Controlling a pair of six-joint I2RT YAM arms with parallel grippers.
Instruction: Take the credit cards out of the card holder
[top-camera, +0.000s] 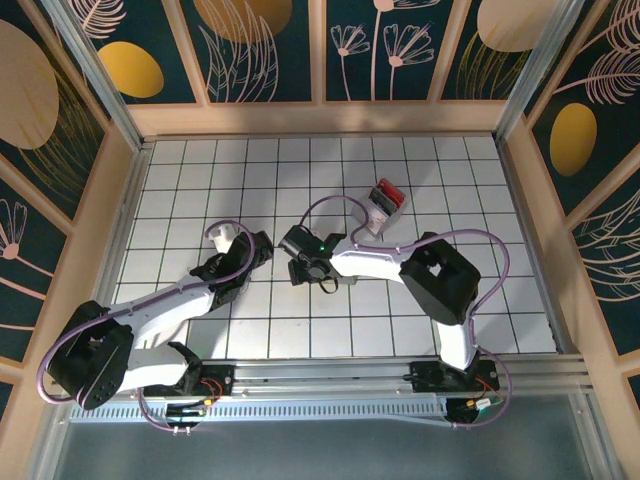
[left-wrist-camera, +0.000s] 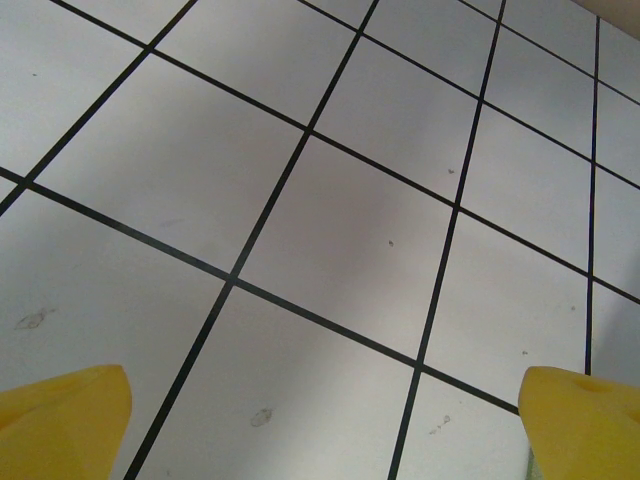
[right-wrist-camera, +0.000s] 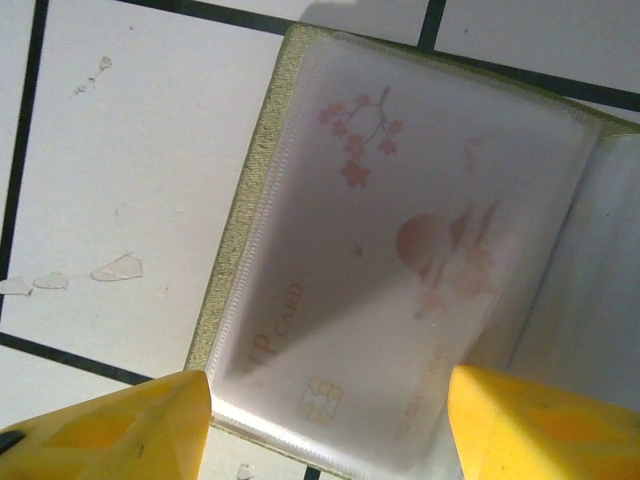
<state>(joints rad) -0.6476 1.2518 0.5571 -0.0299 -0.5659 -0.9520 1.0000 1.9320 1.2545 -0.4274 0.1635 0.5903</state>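
Starting on the left, the left hand (left-wrist-camera: 322, 425) is spread wide over bare squares. The right hand (right-wrist-camera: 325, 430) has its yellow tips apart too and holds nothing. Right under it, near the middle of the white surface with black grid lines (top-camera: 200, 180), lies the flat yellow-green folding card holder (right-wrist-camera: 240, 230), open, pale inside up. In the right wrist view its long sides run bottom to top, leaning right, with the fold on the right. A pale card with pink blossoms and a gold chip (right-wrist-camera: 400, 250) sits in its clear pocket. Farther back on the right lies a small red and grey thing (top-camera: 385, 198). Dark blue walls with gold ovals and leaf drawings (top-camera: 260, 50) stand around.
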